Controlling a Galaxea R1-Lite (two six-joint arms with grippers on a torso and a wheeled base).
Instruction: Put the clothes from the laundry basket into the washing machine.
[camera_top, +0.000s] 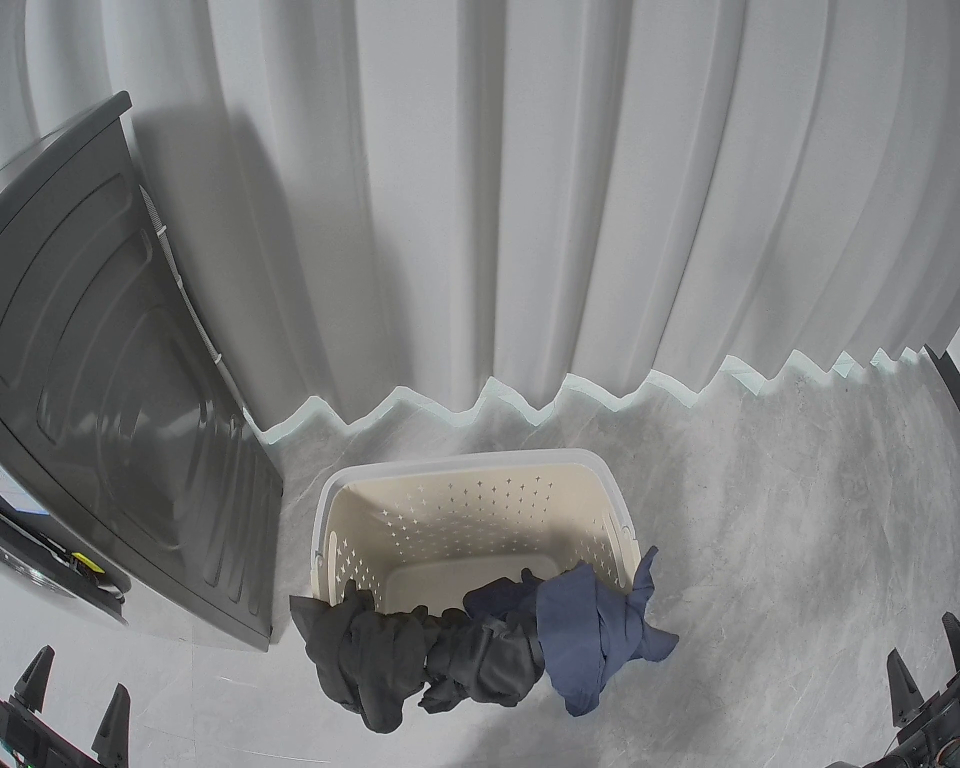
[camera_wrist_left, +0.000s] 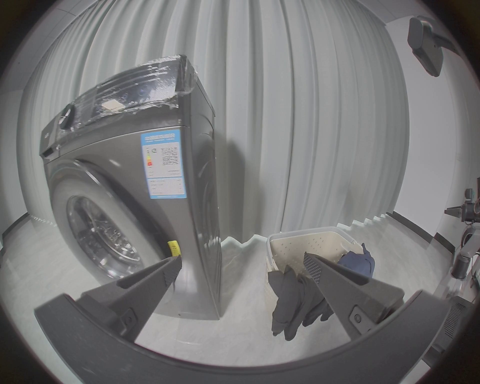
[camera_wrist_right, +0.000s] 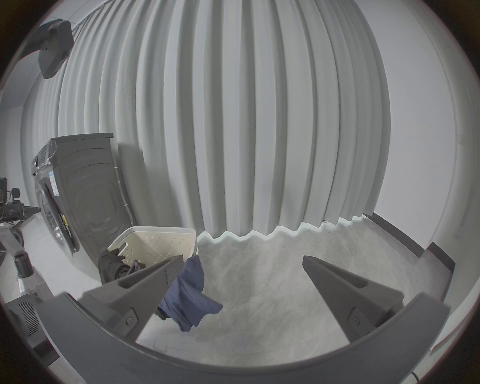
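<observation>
1. Three pieces in head view: two dark garments and blue garment (camera_top: 590, 630), draped side by side over near rim of cream laundry basket (camera_top: 470, 463). Grey washing machine (camera_top: 110, 400) just left of it, white curtain (camera_top: 560, 200) behind. Left gripper (camera_top: 78, 690) and right gripper (camera_top: 922, 660) low, well apart from basket.
2. Left wrist view: left gripper released, fingers spread wide, nothing between. Basket beside washing machine.
3. Right wrist view: right gripper likewise released, empty. Blue garment hanging outside basket rim.

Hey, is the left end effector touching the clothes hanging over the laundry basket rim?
Apart. The head view shows bare floor between the left end effector and the clothes draped over the laundry basket.
</observation>
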